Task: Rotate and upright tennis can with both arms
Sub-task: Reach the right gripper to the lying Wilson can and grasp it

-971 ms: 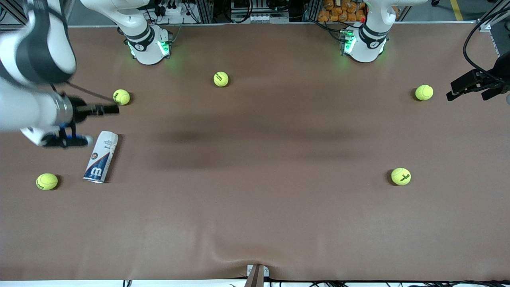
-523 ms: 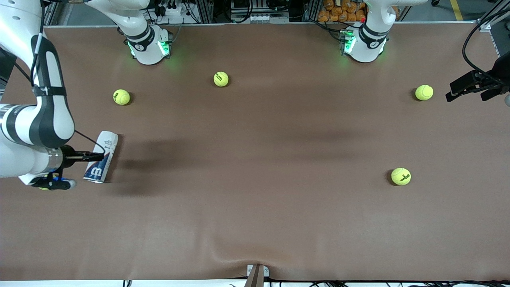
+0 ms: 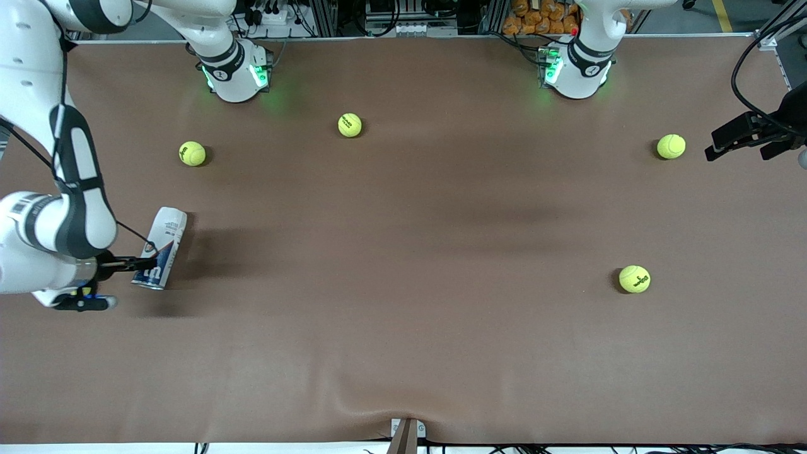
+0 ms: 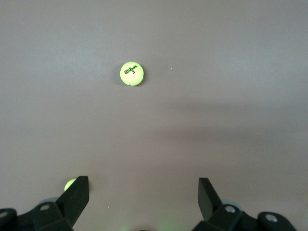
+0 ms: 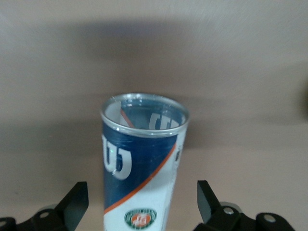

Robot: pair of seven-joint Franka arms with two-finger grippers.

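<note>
The tennis can is lying on its side on the table near the right arm's end, its silver-rimmed open mouth toward the front camera and its white end pointing toward the bases. Over the last second I have been swinging my right gripper from beside the can's white end down along it to the navy, logo-bearing part. In my right wrist view the can is now sitting between my spread fingers, which are not touching it. I judge this puts me in place to close on the can and begin turning it. My left gripper is waiting over the left arm's end of the table, fingers apart, holding nothing, with a tennis ball below it.
</note>
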